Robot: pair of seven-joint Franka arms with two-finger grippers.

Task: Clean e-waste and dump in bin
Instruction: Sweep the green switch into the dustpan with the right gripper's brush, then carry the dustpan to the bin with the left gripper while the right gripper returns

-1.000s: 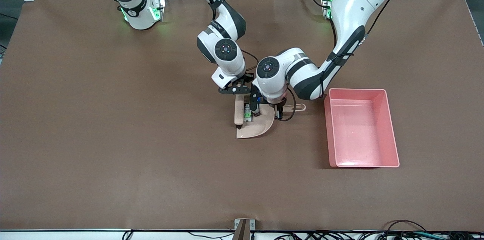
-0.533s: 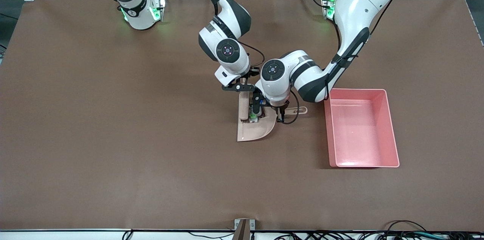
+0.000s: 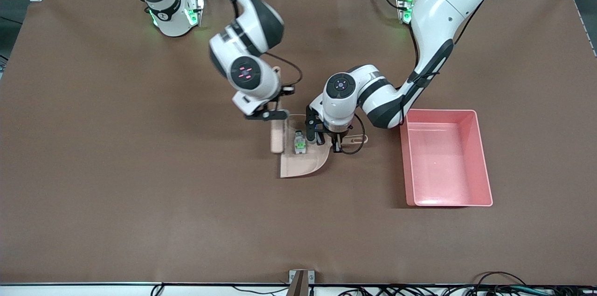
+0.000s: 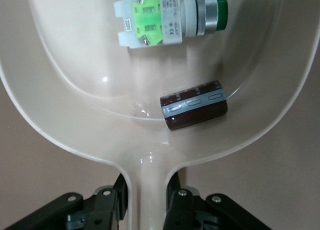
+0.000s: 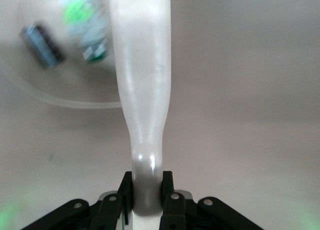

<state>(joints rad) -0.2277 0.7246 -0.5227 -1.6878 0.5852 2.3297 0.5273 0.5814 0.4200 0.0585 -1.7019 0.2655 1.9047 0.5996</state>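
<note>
The beige dustpan (image 3: 303,165) lies at the table's middle. My left gripper (image 3: 336,143) is shut on its handle (image 4: 147,190). Both e-waste parts lie in the pan (image 4: 65,85): the whitish-grey part with green marks (image 4: 170,18), also seen in the front view (image 3: 299,143), and the small dark striped cylinder (image 4: 194,104). My right gripper (image 3: 267,116) is shut on a beige brush (image 3: 277,137), gripped at its handle (image 5: 146,185), beside the pan's open edge toward the right arm's end. The pink bin (image 3: 448,203) stands toward the left arm's end of the table.
Brown cloth covers the table. A cable loops by the dustpan handle (image 3: 350,147). A small bracket (image 3: 301,282) sits at the table edge nearest the front camera.
My right gripper has drawn the brush out of the pan toward the right arm's end. The dustpan, with my left gripper on it, has shifted slightly the same way.
</note>
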